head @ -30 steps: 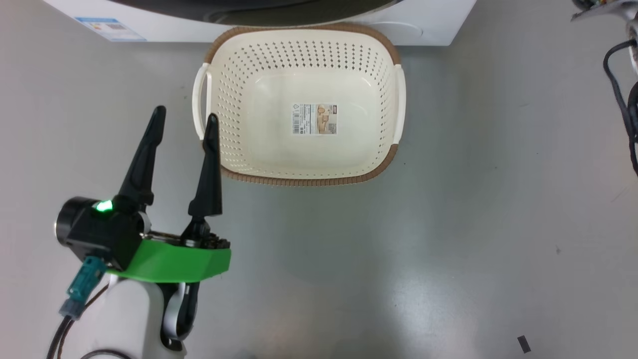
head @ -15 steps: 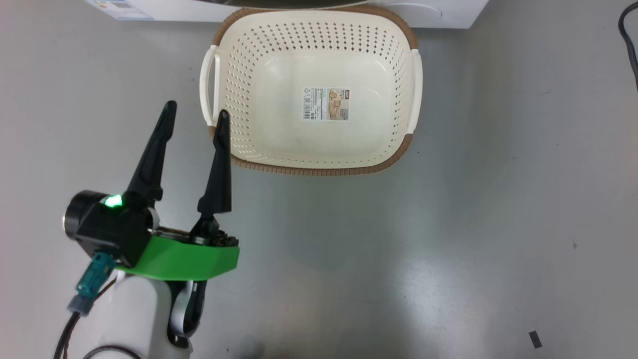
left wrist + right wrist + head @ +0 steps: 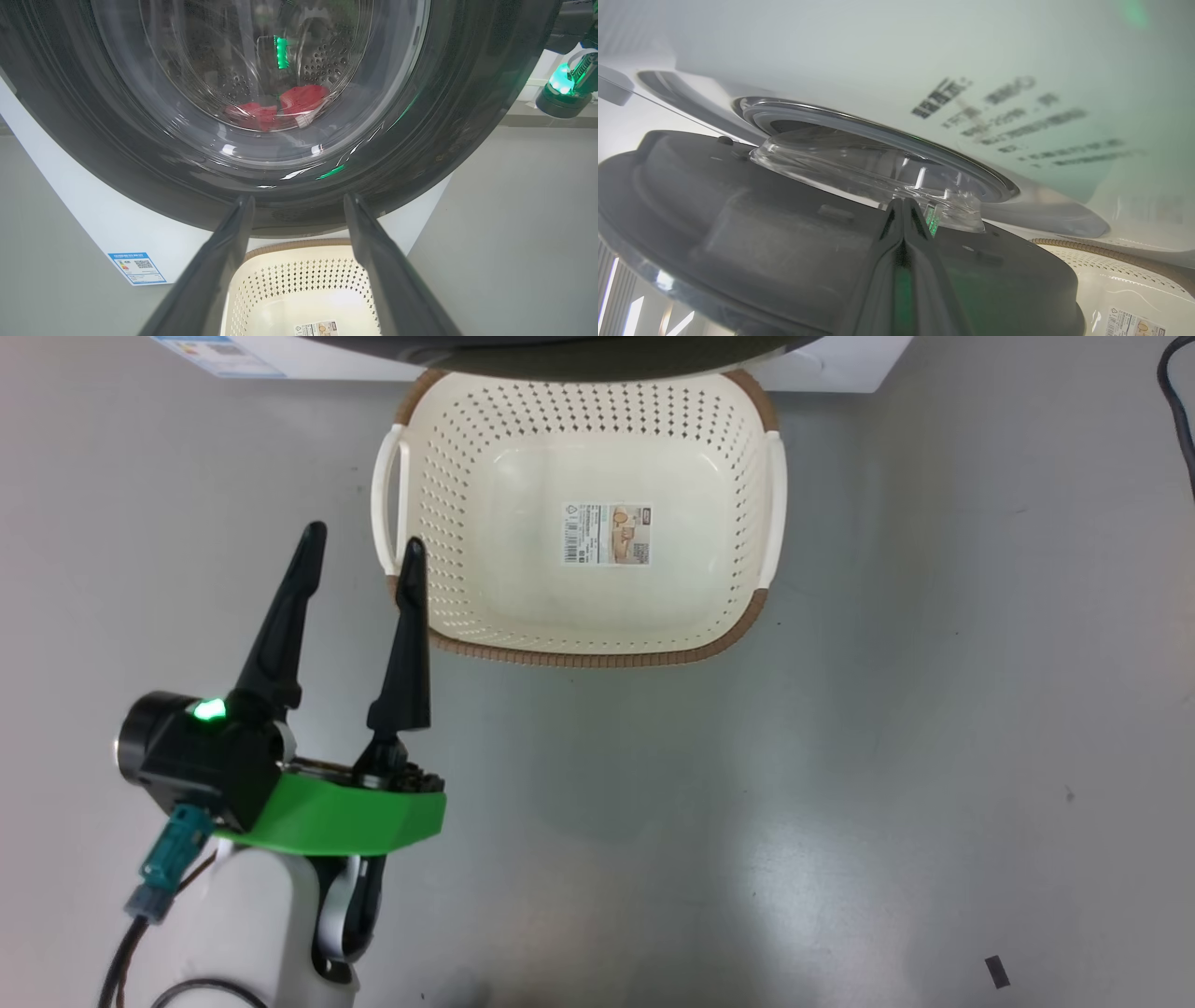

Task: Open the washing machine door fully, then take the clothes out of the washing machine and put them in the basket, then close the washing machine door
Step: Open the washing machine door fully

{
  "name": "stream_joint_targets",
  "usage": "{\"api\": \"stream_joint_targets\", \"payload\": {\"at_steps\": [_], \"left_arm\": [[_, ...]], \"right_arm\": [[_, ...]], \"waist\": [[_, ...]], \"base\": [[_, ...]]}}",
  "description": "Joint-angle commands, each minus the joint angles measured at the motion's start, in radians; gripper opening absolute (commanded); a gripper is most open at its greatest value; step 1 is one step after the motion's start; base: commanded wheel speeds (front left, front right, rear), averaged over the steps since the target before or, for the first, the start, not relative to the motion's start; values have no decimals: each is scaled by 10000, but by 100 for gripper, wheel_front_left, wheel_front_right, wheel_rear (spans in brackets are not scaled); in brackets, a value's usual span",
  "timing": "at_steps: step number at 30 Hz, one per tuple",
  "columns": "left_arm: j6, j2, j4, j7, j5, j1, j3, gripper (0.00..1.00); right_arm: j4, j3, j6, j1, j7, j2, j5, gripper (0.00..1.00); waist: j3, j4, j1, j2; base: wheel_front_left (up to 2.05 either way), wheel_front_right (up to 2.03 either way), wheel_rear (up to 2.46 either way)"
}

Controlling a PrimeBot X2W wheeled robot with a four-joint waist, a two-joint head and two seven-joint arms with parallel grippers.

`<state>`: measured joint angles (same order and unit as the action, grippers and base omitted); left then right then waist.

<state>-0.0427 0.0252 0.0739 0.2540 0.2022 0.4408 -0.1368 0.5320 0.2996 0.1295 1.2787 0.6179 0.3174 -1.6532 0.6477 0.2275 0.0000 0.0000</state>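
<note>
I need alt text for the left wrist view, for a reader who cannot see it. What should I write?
A washer door, black-rimmed with a clear glass window, looms close above; red clothes show through the glass. Below, the open left gripper points at the door, with a cream basket between its fingers.

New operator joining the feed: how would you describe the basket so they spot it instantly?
Find the big white washing machine; the basket sits on the grey floor right in front of it, partly beneath the black-rimmed door. What marks it out: cream plastic, perforated sides, brown woven-look rim, white side handles, paper label inside.
</note>
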Motion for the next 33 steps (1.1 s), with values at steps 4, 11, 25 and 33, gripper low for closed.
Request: {"api": "stream_joint_targets", "payload": {"at_steps": [4,11,25,33], "left_arm": [[90,250,-147,78,-105,95,452,100],[66,250,-110,78,-103,179,478,100],[39,250,134,78,-130,-37,510,100],[41,250,197,78,-100,-161,588,100]], "right_arm": [[-408,101,12,-251,391,-438,16,0],[-536,197,12,-584,672,-615,92,0],[-840,629,12,-1586,1380,-937,366,0],[-836,566,12,-1946,1273,-1139,468,0]], "waist": [[-138,-272,0,0],[-316,-459,0,0],[-981,-627,0,0],[-1227,-677,0,0]], "base": [[0,0,0],[0,0,0],[0,0,0],[0,0,0]]}}
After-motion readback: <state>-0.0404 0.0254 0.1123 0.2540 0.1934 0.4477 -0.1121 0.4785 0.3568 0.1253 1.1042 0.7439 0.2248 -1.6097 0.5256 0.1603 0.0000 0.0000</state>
